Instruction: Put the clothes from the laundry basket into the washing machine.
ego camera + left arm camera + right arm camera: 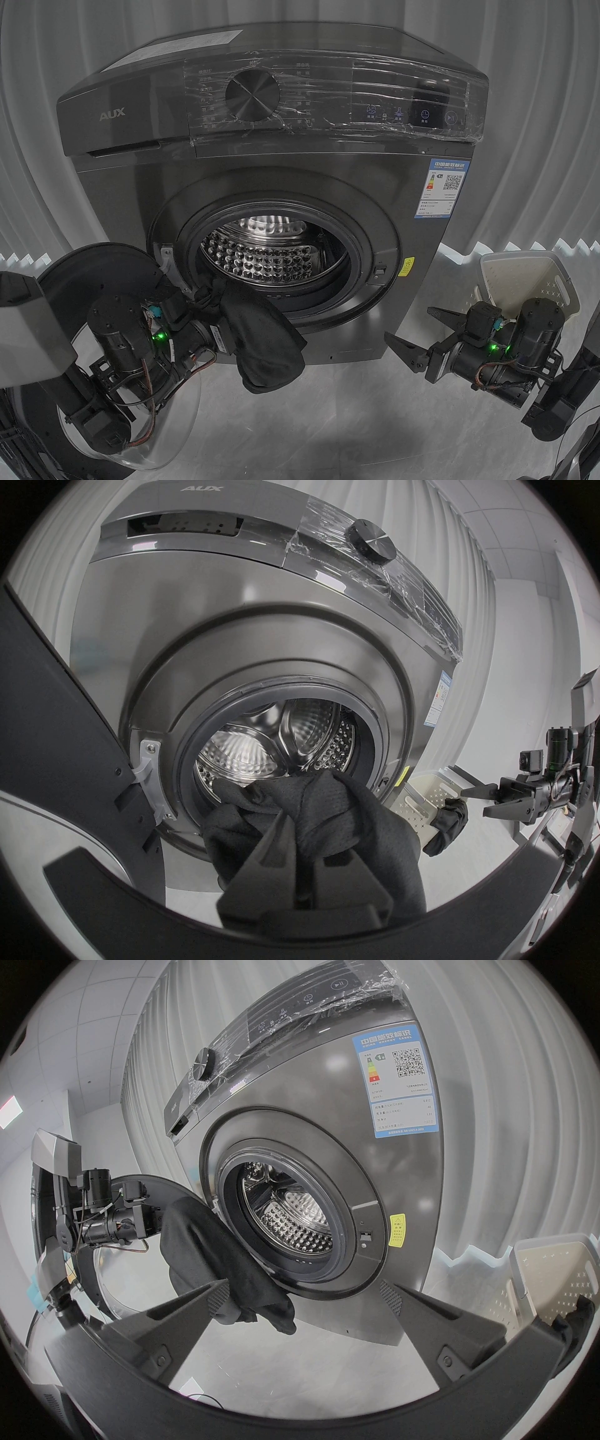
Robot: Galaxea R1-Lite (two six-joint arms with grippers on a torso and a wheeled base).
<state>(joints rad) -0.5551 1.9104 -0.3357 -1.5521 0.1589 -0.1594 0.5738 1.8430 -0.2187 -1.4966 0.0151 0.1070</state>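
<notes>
Grey metal front-loading washing machine [262, 169] stands square ahead. Its round door [94, 275], with a dark rim and a clear bulging pane, is swung fully open to the robot's left, just beside the left arm. The port shows a lit, shiny steel drum [269, 256], perforated and ribbed.

Left gripper [209, 306] sits at the lower left edge of the port, its fingers pinched on a soft black fabric garment [262, 344]. The garment bunches over the fingers and hangs in a limp fold in front of the port's lower rim, outside the drum. Cannot tell whether it touches the rim.

Right gripper [409, 324] hovers low, to the right of the machine's front and well apart from the garment. Its two black wedge-shaped fingers are spread wide and hold nothing.

White plastic laundry basket [531, 275], with perforated walls and slotted handles, stands on the floor to the right of the machine, behind the right arm. A second dark cloth [447, 822] droops over its rim.

Surroundings:
- Crinkled clear plastic film [325, 100] is wrapped over the control panel and its round ridged dial [252, 95].
- A blue-and-white label [442, 187] and a small yellow sticker [406, 267] sit on the front panel, right of the port.
- A pale pleated curtain [544, 125] hangs behind.
- The floor [350, 412] is smooth, glossy and grey.
</notes>
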